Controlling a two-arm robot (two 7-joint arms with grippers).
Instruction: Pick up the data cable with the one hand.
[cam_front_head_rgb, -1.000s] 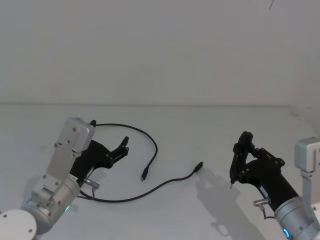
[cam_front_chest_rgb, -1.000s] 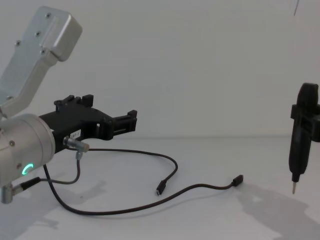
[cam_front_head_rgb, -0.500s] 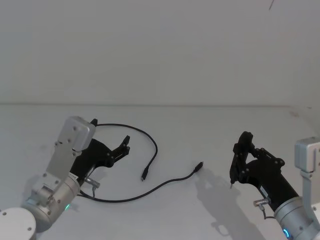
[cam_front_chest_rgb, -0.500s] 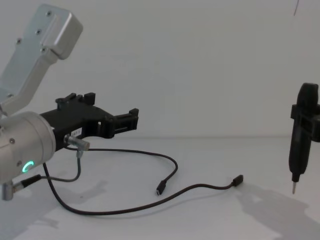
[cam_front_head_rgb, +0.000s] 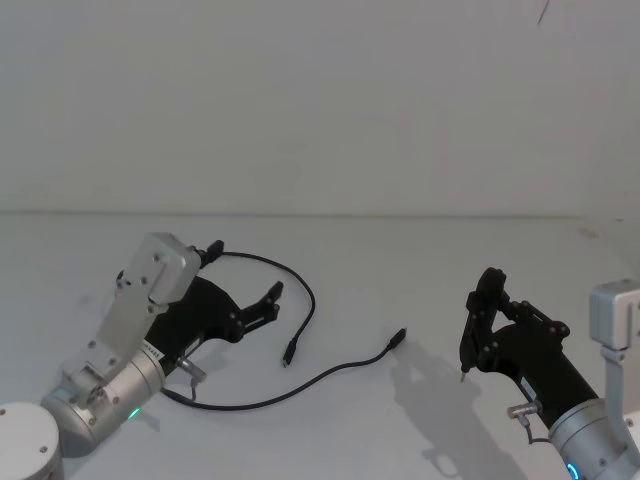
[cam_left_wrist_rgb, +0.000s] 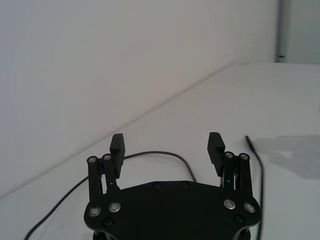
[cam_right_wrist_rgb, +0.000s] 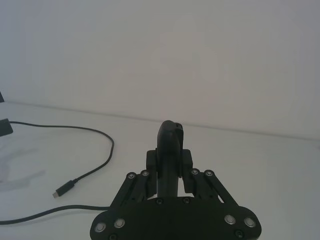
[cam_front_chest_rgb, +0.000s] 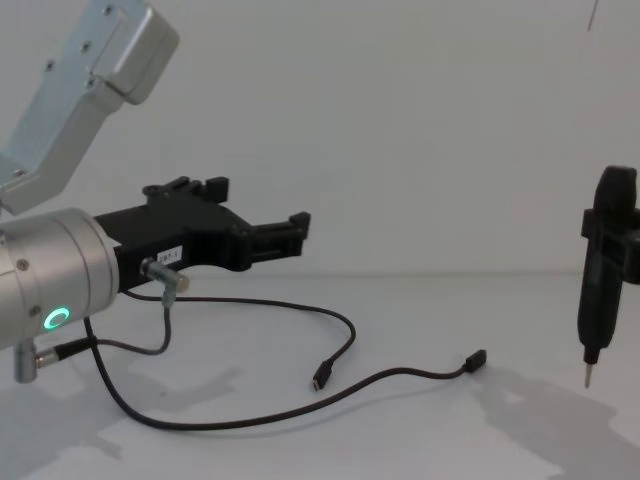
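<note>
Left hand (cam_front_head_rgb: 268, 303) hovers over the left side of the table (cam_front_head_rgb: 420, 250), jaws spread wide, nothing between them. In the wrist view both pads are clear, with cable passing beyond them. Green ring light (cam_front_chest_rgb: 55, 318) on its silver wrist is lit. The short grey wire (cam_front_chest_rgb: 164, 322) hanging off that wrist belongs to the arm and isn't the target. The data cable (cam_front_head_rgb: 350, 362) lies flat and loose on the table: one run arcs out from behind the hand and ends in a plug (cam_front_head_rgb: 288, 354) just ahead of the fingertips, the other sweeps low from under the wrist to a second plug (cam_front_head_rgb: 399, 337) nearer mid-table. I'd call this the approach step, hand aimed but not yet down, no contact. Next move, my read: drop until the pads straddle a single strand, probably the arc nearest the tips, then close. The cable is thin and lies flat, so the pads need to come almost to the table or they'll shut on air. It's also limp, so expect it to drape when lifted. Right hand (cam_front_head_rgb: 478, 322) sits well apart on the right, pressed together on a slim black tool (cam_front_chest_rgb: 598, 270) pointing tip-down, and looks parked. The table is plain matte white with only the cable and shadows on it. Behind it is a blank white wall (cam_front_head_rgb: 320, 100).
</note>
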